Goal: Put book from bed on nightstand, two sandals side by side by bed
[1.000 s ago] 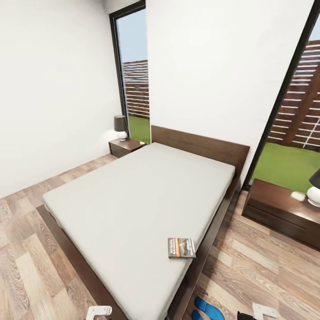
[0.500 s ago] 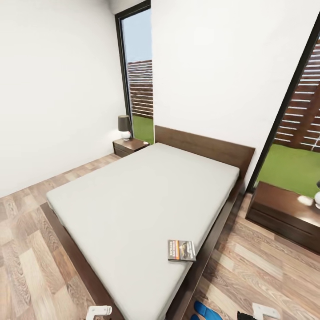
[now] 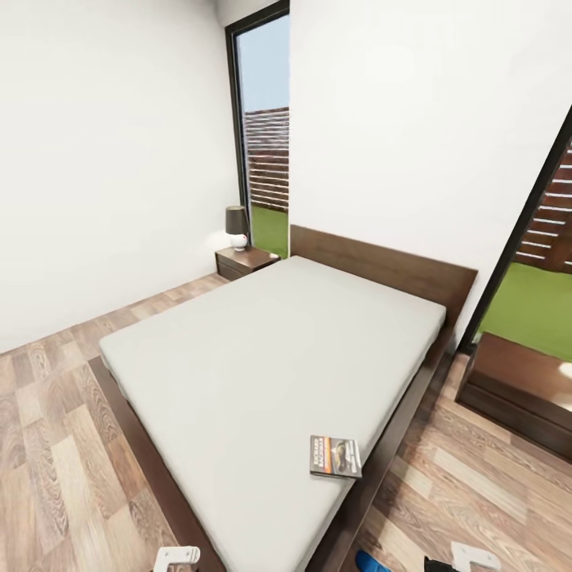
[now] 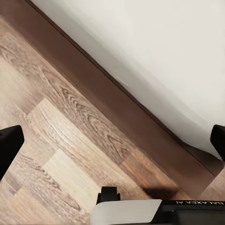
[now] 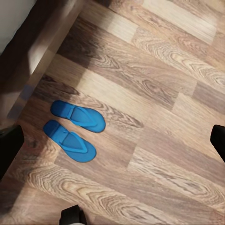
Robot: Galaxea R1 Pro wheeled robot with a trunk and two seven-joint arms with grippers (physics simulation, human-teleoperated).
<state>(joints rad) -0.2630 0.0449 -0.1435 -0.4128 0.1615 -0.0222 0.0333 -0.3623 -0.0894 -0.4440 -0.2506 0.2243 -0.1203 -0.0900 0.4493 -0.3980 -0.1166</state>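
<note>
The book (image 3: 335,457) lies flat on the bed (image 3: 270,349) near its edge at about 5 o'clock in the head view. Both sandals (image 5: 75,128) lie side by side on the wooden floor (image 5: 154,93) beside the bed frame, below the right gripper (image 5: 115,140), whose fingers are spread wide and empty. The left gripper (image 4: 112,140) is likewise wide open, empty, over the frame edge.

Matt cloth bed (image 3: 270,349), grainy wood floor (image 3: 48,445).

Near nightstand (image 3: 516,389) and one sandal (image 3: 369,562) cut off
</note>
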